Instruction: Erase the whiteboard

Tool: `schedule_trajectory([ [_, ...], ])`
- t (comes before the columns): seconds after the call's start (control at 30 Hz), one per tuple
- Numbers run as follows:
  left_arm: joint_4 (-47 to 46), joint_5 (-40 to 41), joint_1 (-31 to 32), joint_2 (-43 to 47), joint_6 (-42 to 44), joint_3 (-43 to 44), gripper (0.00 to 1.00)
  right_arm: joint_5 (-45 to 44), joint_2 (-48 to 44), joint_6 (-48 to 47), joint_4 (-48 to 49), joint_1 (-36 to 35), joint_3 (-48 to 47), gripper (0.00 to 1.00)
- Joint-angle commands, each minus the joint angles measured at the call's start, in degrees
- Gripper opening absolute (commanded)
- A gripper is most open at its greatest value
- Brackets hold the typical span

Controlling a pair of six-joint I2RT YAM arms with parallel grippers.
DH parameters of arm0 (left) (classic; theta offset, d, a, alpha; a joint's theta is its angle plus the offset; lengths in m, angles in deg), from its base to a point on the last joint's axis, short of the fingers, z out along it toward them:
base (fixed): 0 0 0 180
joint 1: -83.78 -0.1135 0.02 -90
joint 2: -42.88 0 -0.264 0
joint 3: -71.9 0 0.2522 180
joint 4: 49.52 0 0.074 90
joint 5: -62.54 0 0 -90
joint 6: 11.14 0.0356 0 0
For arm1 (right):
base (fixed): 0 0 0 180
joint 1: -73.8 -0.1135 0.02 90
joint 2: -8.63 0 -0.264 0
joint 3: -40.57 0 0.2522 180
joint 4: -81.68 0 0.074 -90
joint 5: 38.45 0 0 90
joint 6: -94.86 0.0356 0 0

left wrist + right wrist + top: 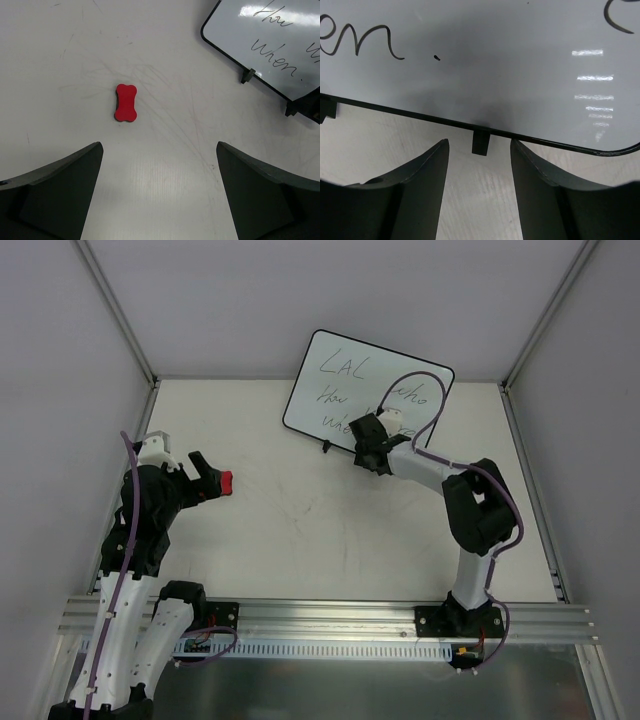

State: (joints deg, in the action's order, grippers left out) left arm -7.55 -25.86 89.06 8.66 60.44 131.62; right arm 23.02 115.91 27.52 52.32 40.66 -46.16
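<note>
The whiteboard (335, 385) stands tilted at the back of the table, with black handwritten words on it. It also shows in the left wrist view (272, 37) and fills about the upper half of the right wrist view (495, 65). My right gripper (368, 448) is open at its lower edge, its fingertips either side of one small black foot (480, 143), not touching it. A small red bone-shaped eraser (125, 102) lies flat on the table (165, 165). My left gripper (159, 146) is open and empty, above the table just short of the eraser (226, 481).
Grey enclosure walls (60, 360) close in the table on the left, right and back. An aluminium rail (320, 615) runs along the near edge. The right arm's purple cable (432, 380) loops in front of the board's right part.
</note>
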Motion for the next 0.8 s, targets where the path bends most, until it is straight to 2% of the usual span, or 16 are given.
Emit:
schedule_trajectory([
  [0.0,-0.3,0.2,0.4,-0.1,-0.7,0.2,0.99,-3.7,1.7,3.0,-0.3,-0.3,-3.3,0.55],
  [0.4,0.1,1.0,0.8,0.4,0.0,-0.3,0.99,-1.9,5.5,3.7,-0.3,0.4,-4.5,0.37],
  [0.57,0.3,1.2,0.9,0.6,0.0,-0.3,0.99,-1.5,5.4,3.9,-0.2,1.2,-3.1,0.18],
  [0.6,0.3,1.3,0.9,0.6,0.0,-0.3,0.99,-1.1,5.0,3.9,-0.1,1.4,-2.5,0.10],
  [0.7,0.3,1.6,0.9,0.6,0.1,-0.3,0.99,-0.6,4.3,2.0,-0.1,1.5,-1.7,0.01],
  [0.77,0.3,1.6,0.9,0.6,0.0,-0.3,0.99,0.2,3.6,1.0,0.0,1.5,-0.6,0.00],
])
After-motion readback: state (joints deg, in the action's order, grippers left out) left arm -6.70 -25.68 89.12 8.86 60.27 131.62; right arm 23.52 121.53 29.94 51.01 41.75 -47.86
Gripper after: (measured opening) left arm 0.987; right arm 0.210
